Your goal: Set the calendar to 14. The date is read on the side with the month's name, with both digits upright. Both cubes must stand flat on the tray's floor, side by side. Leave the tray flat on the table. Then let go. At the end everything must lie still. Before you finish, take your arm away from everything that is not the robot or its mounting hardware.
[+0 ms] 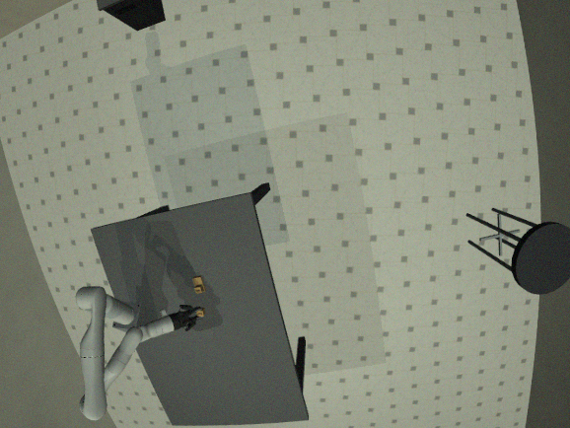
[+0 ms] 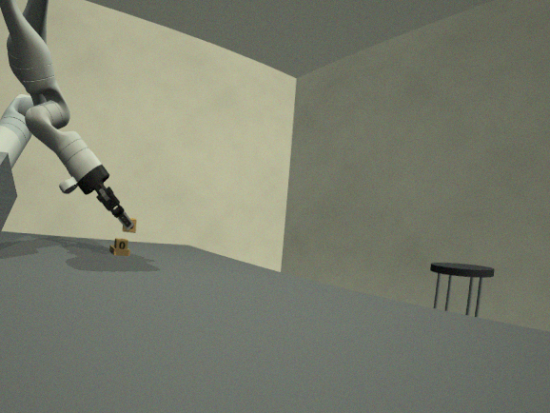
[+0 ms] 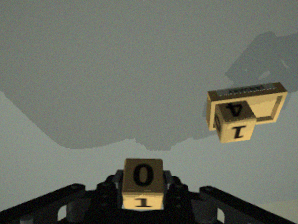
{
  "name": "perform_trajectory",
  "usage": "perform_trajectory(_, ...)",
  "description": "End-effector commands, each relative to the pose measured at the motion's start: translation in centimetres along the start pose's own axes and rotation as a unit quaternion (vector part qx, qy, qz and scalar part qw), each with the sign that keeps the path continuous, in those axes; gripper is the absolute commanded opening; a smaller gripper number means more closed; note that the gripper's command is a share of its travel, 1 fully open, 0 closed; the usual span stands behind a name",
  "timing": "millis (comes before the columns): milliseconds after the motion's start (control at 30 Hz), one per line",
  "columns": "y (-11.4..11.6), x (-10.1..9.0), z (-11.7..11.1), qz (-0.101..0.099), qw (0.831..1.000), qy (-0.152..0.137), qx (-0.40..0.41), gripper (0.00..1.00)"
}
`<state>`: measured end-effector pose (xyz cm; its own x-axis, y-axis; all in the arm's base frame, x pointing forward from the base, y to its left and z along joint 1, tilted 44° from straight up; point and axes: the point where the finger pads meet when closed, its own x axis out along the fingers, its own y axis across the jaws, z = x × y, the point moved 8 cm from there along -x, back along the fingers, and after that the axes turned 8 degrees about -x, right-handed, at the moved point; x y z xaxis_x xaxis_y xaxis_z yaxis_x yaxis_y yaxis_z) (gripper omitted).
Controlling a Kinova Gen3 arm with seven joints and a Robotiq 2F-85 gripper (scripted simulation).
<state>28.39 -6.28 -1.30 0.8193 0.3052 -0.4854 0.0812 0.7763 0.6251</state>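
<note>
- The tool (image 3: 143,207) is clamped on a wooden cube (image 3: 143,183) at the bottom centre of the wrist view; the cube shows a 0 on one face and a 1 on the face below it.
- In the exterior view, at the left of the frame, the held cube (image 2: 129,226) hangs in the air above the counter (image 2: 285,343), clear of its surface, at the tip of the slanted tool (image 2: 125,223).
- The tray (image 3: 247,91) lies at the right of the wrist view, with small lettering along its upper rail that is too small to read.
- A 2nd cube (image 3: 235,121) sits in the tray's left part, showing a 4 and a 1, both upside down from this camera.
- In the exterior view the tray (image 2: 114,249) rests on the counter just below the held cube, with a 0 facing the camera.
- In the top view the tray (image 1: 198,284) is at lower left, and the held cube (image 1: 200,312) is just below it in the frame.
- A round stool (image 1: 540,256) stands on the floor at the right edge.
</note>
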Motion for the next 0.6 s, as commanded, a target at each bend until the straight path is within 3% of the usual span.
perform_trajectory(0, -0.2, 0.0, 0.1, -0.001, 1.0, 0.007, -0.004, 0.28)
perform_trajectory(133, -0.3, 0.0, 0.1, 0.001, 1.0, 0.017, -0.004, 0.28)
perform_trajectory(567, -0.5, 0.2, 1.8, 0.006, 0.994, 0.112, -0.001, 0.28)
